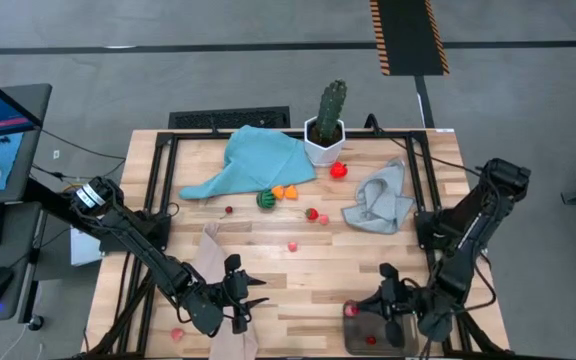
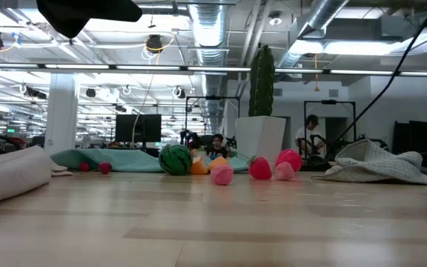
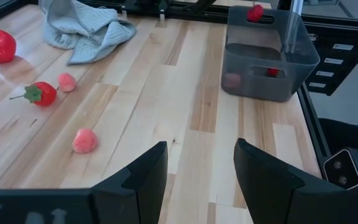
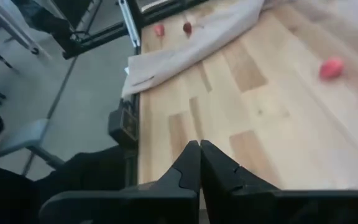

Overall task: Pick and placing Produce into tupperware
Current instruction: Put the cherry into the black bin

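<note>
Left gripper (image 1: pixel 253 297): fingers apart and empty, well above the near edge of the table (image 1: pixel 308 262), above a beige cloth (image 1: pixel 211 262).
Right gripper (image 1: pixel 386 296): fingers pressed together, holding nothing, at the near right, above the edge of the tub.
Tub (image 3: pixel 270 55): clear grey, at the near right corner; small red pieces lie inside and one red piece (image 1: pixel 349 310) sits at its rim.
Loose produce, near: one pink piece (image 1: pixel 177 334) by the beige cloth at the near left edge.
Loose produce, middle: a pink piece (image 1: pixel 292 245), a strawberry (image 1: pixel 311 213) and another pink piece beside it.
Loose produce, far: a green striped ball (image 1: pixel 265 199), orange pieces (image 1: pixel 291 191) and a red fruit (image 1: pixel 338 170).
Far side: teal cloth (image 1: pixel 253 160), grey cloth (image 1: pixel 380 200), cactus (image 1: pixel 327 120) in a white pot.
</note>
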`<state>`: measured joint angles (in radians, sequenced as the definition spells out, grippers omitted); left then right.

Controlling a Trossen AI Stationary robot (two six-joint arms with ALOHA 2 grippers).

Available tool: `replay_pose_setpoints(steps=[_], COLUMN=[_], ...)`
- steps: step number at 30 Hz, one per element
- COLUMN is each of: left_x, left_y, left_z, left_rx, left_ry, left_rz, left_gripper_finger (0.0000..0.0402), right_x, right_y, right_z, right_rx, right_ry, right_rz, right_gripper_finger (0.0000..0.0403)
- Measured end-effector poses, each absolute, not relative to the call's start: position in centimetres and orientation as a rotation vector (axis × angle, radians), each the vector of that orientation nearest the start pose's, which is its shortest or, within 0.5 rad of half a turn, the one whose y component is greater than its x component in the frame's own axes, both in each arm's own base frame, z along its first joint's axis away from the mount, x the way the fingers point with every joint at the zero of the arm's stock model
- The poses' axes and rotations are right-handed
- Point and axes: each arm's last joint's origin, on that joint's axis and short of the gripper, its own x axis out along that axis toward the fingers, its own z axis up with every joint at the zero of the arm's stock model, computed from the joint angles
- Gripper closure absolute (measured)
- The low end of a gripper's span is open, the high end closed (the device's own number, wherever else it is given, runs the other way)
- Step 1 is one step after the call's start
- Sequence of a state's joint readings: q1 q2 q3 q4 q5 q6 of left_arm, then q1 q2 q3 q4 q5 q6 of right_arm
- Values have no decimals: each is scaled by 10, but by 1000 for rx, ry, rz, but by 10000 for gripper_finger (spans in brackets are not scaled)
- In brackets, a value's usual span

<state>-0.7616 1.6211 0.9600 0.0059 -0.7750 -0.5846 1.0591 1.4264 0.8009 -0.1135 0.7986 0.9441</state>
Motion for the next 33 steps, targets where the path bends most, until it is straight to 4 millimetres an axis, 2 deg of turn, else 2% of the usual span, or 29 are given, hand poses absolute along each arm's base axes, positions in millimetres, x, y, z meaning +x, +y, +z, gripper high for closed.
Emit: replay_pose_setpoints(steps=[3,9,17,21,28,33], left_x=[255,255,255,256,257,254], left_y=[-216,-216,-215,-215,-212,-218], left_z=[210,210,210,210,212,213], left_rx=[-118,-118,-117,-109,-31,64], left_ry=[444,444,444,445,407,418], left_rz=[147,147,147,149,201,129], left_gripper_finger=[228,228,228,228,228,228], right_x=[153,151,153,153,157,167], right_y=[241,250,255,254,249,239], right_z=[202,180,161,161,174,182], right_rx=[369,416,447,445,391,308], right_ry=[525,567,608,614,587,553], right_rz=[9,-32,-72,-68,-42,-52], right_gripper_finger=[372,392,346,341,340,339])
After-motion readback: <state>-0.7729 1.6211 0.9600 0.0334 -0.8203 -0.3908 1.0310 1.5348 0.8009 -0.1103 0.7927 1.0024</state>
